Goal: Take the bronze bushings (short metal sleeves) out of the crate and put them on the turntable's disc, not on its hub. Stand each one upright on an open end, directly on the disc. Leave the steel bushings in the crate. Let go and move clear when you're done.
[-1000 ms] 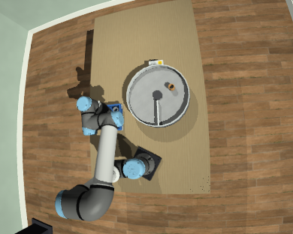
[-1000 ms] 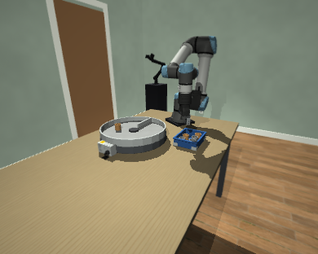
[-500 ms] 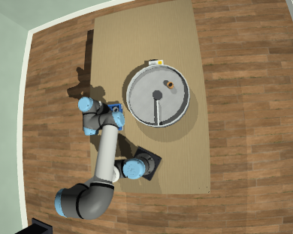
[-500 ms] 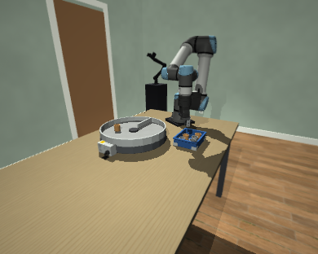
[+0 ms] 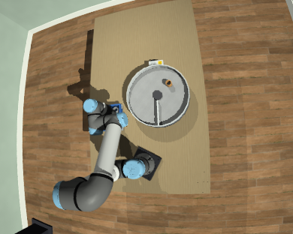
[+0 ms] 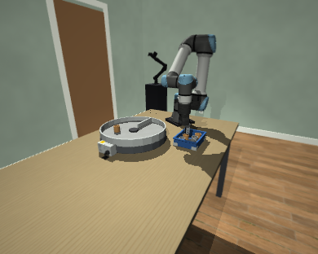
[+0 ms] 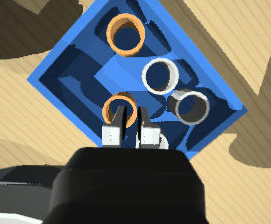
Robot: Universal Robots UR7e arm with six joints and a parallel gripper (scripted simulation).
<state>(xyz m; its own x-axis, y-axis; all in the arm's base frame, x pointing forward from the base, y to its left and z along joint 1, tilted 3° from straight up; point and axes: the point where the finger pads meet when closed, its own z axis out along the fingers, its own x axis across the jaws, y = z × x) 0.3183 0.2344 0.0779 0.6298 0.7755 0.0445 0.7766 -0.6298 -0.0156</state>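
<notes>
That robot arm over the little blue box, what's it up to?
It is moving bronze bushings from the blue crate to the grey turntable. One bronze bushing already stands on the disc. The gripper, fingers narrowly parted and holding nothing, hangs above a second bronze bushing in the crate. Another bronze one and the steel bushings wait there too.
</notes>
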